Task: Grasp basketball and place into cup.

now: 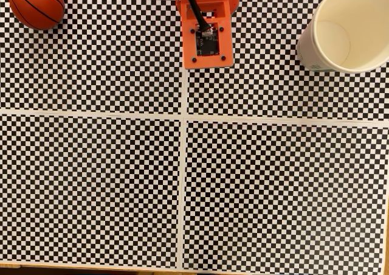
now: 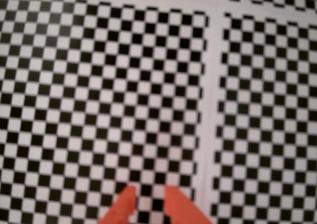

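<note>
Basketball (image 1: 36,4), dark orange with thin black seams, sits at the top-left corner of the fixed view, well to the left of the gripper and touching nothing but the checkered surface (image 1: 91,184).

Next to the right, at top centre of that view, comes the arm's orange housing (image 1: 206,38) with a dark circuit board set in it and a black cable running up out of frame. It stands between ball and cup, well apart from both. In the wrist view the gripper (image 2: 147,204) pokes in from the bottom edge: two orange fingertips (image 2: 124,206) spread slightly, with checkered squares showing in the gap and nothing held between them. Pale strips cross the surface, one running just right of the fingertips in the wrist view.

Far right in the fixed view, the cup (image 1: 340,59) stands upright on the surface, well to the right of the arm. Its pale inside holds nothing; faint green print shows on its outer wall.
</note>
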Controlling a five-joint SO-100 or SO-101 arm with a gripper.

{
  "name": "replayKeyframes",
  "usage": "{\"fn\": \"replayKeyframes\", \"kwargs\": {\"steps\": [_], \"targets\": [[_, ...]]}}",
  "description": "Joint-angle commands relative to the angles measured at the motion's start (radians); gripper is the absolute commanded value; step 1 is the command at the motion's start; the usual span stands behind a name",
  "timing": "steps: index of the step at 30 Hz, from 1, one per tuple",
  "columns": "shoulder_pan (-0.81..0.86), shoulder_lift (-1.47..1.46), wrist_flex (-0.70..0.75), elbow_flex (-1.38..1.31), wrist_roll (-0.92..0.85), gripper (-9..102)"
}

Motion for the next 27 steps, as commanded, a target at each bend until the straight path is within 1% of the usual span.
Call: {"fn": "replayKeyframes", "kwargs": {"steps": [1,4,9,12,18,20,22,27], "targets": [[0.002,0.002,0.003,0.035,-0.005,0],[-0.003,0.002,0.003,0.035,-0.005,0],[-0.095,0.002,0.003,0.035,-0.003,0],[-0.112,0.002,0.003,0.035,-0.003,0],[-0.110,0.002,0.003,0.035,-0.014,0],[-0.078,0.002,-0.003,0.035,-0.066,0],[-0.046,0.002,-0.003,0.035,-0.071,0],[-0.025,0.002,-0.003,0.035,-0.071,0]]}}
